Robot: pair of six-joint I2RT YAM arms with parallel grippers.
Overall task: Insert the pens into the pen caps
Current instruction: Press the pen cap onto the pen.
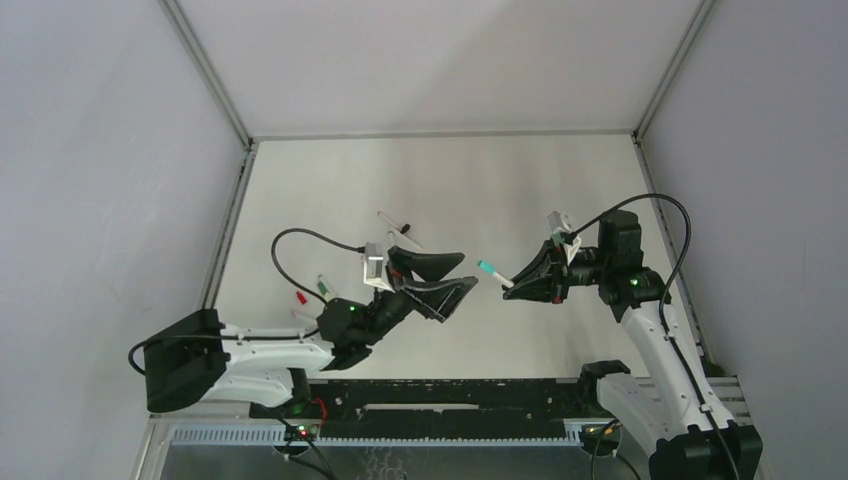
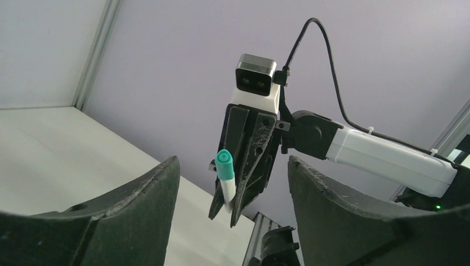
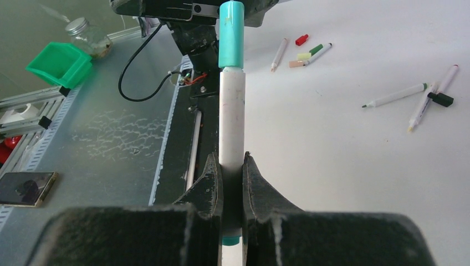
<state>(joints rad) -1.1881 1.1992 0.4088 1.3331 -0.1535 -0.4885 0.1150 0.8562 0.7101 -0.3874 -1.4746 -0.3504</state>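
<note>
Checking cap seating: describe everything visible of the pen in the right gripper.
Thin white plastic-looking pen, smooth round barrel, teal cap seated on its far end, a teal bit showing at the near end. The right gripper clamps its lower barrel. It is held in the air, cap pointing at the open left gripper, which does not touch it.

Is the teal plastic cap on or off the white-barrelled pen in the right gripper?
On: teal plastic cap sits flush on the white-barrelled pen, whose barrel the right gripper clamps.
</note>
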